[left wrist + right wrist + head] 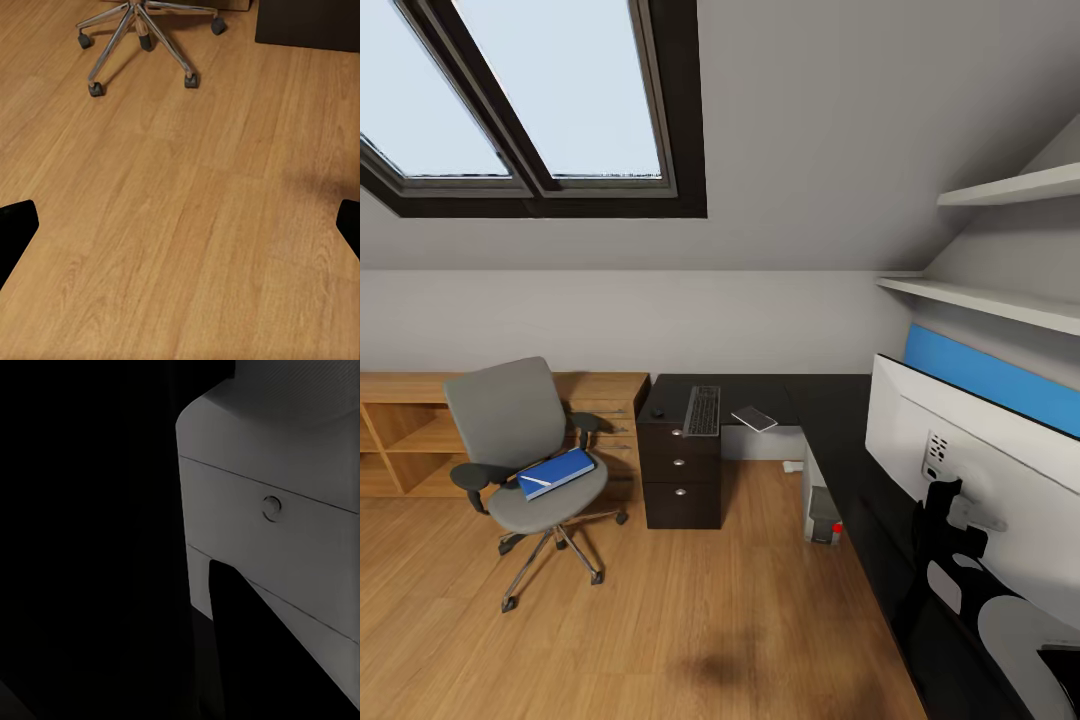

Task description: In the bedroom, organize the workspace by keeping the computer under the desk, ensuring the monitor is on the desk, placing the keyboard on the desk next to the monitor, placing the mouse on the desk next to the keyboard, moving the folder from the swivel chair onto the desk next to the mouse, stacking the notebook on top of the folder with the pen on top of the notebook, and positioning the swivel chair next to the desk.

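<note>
The grey swivel chair (520, 440) stands on the floor left of the black desk (830, 400), with the blue folder (556, 472) lying on its seat. On the desk's far wing lie the keyboard (703, 410), the small black mouse (657, 411) to its left and the grey notebook (754, 418) to its right. The monitor (960, 450) stands on the near wing, white back towards me. The computer (822, 515) sits under the desk. I cannot make out the pen. My left gripper (180, 225) hangs open over bare floor near the chair's base (139, 37). My right arm (960, 560) is folded low by the monitor.
A light wooden drawer unit (400, 430) runs along the wall behind the chair. The desk's three drawers (680, 465) stand beside the chair. A blue wall panel (990, 375) and white shelves (1000, 300) hang above the monitor. Wooden floor (690, 610) stretches ahead.
</note>
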You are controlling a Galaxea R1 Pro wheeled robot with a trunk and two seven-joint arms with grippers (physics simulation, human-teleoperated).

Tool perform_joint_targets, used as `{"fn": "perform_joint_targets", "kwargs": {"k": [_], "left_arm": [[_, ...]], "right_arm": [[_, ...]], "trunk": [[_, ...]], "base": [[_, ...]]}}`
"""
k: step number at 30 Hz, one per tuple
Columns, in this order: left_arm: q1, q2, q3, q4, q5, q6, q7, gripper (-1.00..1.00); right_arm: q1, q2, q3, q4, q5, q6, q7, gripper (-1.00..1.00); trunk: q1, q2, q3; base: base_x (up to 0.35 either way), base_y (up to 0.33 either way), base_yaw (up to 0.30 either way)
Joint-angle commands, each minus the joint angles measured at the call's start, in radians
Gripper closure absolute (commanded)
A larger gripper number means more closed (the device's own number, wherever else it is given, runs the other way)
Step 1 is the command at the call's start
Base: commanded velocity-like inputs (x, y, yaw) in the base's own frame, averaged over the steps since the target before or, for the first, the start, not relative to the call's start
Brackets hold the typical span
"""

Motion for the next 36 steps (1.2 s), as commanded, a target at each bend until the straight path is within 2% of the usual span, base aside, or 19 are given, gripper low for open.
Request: {"fn": "perform_joint_targets", "kwargs": {"k": [1, 4, 5, 19, 36], "left_arm": [[-0.001, 0.001, -0.009, -0.001, 0.006, -0.003, 0.007, -1.0], [-0.001, 0.001, -0.009, -0.001, 0.006, -0.003, 0.007, -1.0], [-0.001, 0.001, -0.009, -0.001, 0.006, -0.003, 0.007, -1.0], [-0.001, 0.001, -0.007, -0.001, 0.005, -0.003, 0.007, -1.0], [-0.001, 0.001, -0.009, -0.001, 0.005, -0.003, 0.007, -1.0]], "right_arm": [[-0.002, 0.0, 0.011, -0.001, 0.0, -0.004, 0.0, 1.0], [-0.002, 0.0, 0.011, -0.001, 0.0, -0.004, 0.0, 1.0], [-0.002, 0.0, 0.011, -0.002, 0.0, -0.004, 0.0, -1.0], [-0.002, 0.0, 0.011, -0.002, -0.001, -0.003, 0.001, -1.0], [-0.002, 0.0, 0.011, -0.002, -0.001, -0.003, 0.001, -1.0]], "trunk": [[0.0, -0.001, -0.001], [0.0, -0.001, -0.001], [0.0, -0.001, -0.001], [0.0, -0.001, -0.001], [0.0, -0.001, -0.001]], "base": [[0.0, 0.0, 0.0], [0.0, 0.0, 0.0], [0.0, 0.0, 0.0], [-0.004, 0.0, 0.0], [-0.125, 0.0, 0.0]]}}
